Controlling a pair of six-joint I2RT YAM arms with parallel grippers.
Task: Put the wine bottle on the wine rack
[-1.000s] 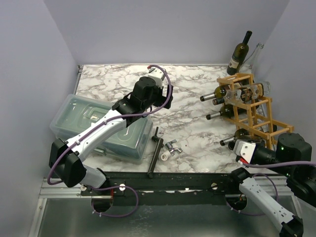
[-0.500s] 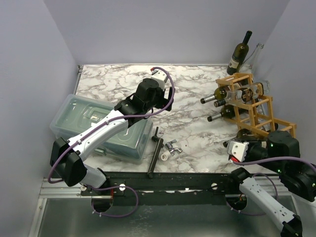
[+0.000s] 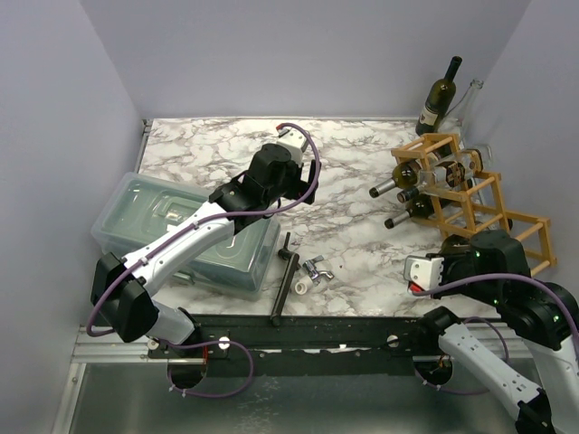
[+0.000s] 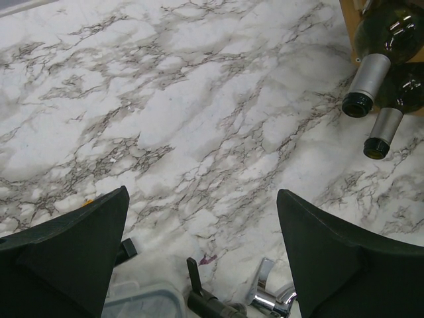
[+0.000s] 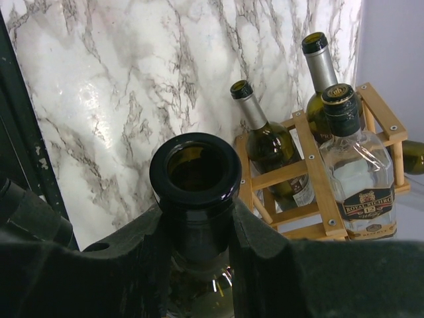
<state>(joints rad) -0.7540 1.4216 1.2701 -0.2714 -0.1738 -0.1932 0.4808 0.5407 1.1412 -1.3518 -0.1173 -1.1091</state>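
The surface point(image 3: 362, 244) is white marble veined in grey and black. The wine rack point(image 3: 470, 194) is light-brown wood. Black fingers point(image 5: 265, 245) flank a dark green wine bottle point(image 5: 195, 175). A clear bottle point(image 5: 361, 172) bears a black-and-gold label.

walls point(image 3: 271, 54): plain pale lavender on three sides | desk point(image 3: 353, 172): white marble, grey veins | near edge: black rail point(image 3: 344, 327) | light: soft, even

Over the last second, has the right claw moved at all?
Yes. The right claw, shut on the neck of a wine bottle, has moved down, toward the table top.
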